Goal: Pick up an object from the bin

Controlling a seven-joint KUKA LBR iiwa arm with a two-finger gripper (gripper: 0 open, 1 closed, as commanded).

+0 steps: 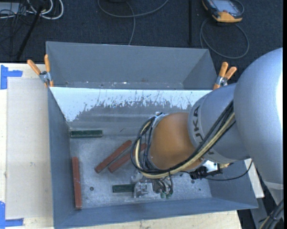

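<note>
Grey metal bin (133, 75), sloped walls, flat floor with a few loose bars, no heap. Arm (258, 109) enters over the right wall and bends down steeply; orange wrist cover (169, 142) with looped cables sits above the floor's near-right part, probably so the tool meets the floor roughly square-on. Long brown bar (76, 182) lies flush along the floor's left edge, hard against the wall; judged awkward to grasp there. Two brown bars (113, 157) lie side by side, touching, slanted across the floor's centre, just beside the cover. Dark green bar (86, 134) lies near the far-left corner, well apart from the tool. Short dark green bar (122, 189) lies flat close to the near edge, parallel to it. Gripper (142, 190) is low over the floor at this bar's right end; contact cannot be confirmed. Wide or narrow: cannot tell, the cover and cables mask it. Likely candidate: the short green bar, nothing lifted yet.
</note>
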